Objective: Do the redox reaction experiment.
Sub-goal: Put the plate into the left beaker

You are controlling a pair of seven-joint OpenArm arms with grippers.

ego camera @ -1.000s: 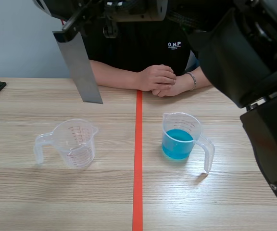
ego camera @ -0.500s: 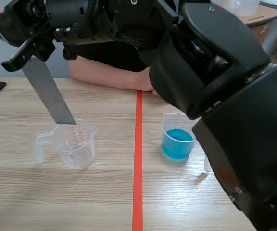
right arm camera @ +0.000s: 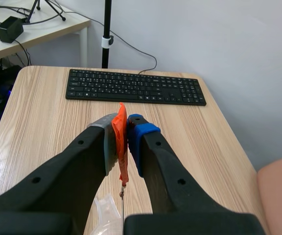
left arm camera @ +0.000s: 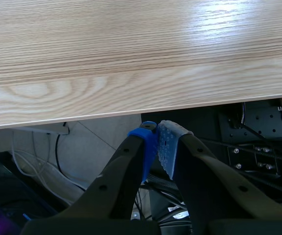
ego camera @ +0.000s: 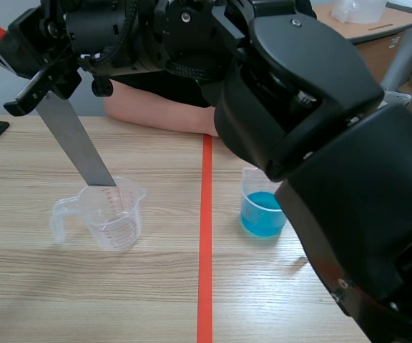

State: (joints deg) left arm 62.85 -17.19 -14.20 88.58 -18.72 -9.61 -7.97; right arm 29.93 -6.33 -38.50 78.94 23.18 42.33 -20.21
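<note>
Off the table [left arm camera: 131, 58] near edge, left gripper [left arm camera: 158, 147] clenched on nothing, empty clear measuring cup [ego camera: 109, 214] on top, measuring cup of blue liquid [ego camera: 263, 211] well apart to its right, tilted metal strip [ego camera: 74, 143] lower end at the empty cup's rim, right gripper [right arm camera: 124, 132] clamping its orange top end, person's forearm [ego camera: 156, 111] and keyboard [right arm camera: 133, 87] beyond

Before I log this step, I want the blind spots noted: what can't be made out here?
- Scene view: the right arm hides the handle of the blue-liquid cup and the hands of the person.
- Scene view: whether the metal strip ends inside the empty cup or behind it.
- Right wrist view: strip edge-on below the right gripper, cup cut off.
</note>
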